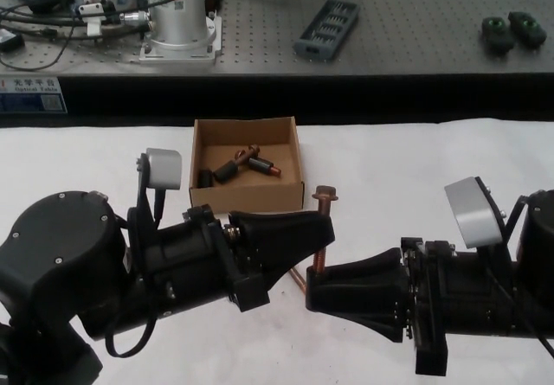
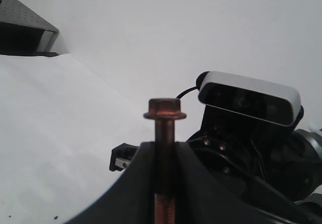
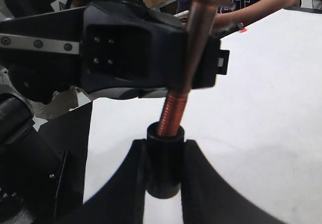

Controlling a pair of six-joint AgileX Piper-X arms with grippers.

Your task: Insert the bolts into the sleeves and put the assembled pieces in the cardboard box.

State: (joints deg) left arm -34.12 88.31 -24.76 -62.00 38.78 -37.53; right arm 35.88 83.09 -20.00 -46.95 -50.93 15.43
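Jaws of my left gripper [image 2: 163, 156] are clamped on one copper bolt [image 2: 164, 128], head up, and those of my right gripper [image 3: 163, 151] are clamped on one black sleeve [image 3: 163, 171]. The bolt's threaded tip sits in the sleeve's mouth. The two grippers meet over the middle of the white tabletop [image 1: 433, 160]. Just behind them, toward the far edge, stands one cardboard box [image 1: 247, 198]. In it I count two assembled pieces [image 1: 232, 169] and one dark item [image 1: 205, 178] I cannot make out.
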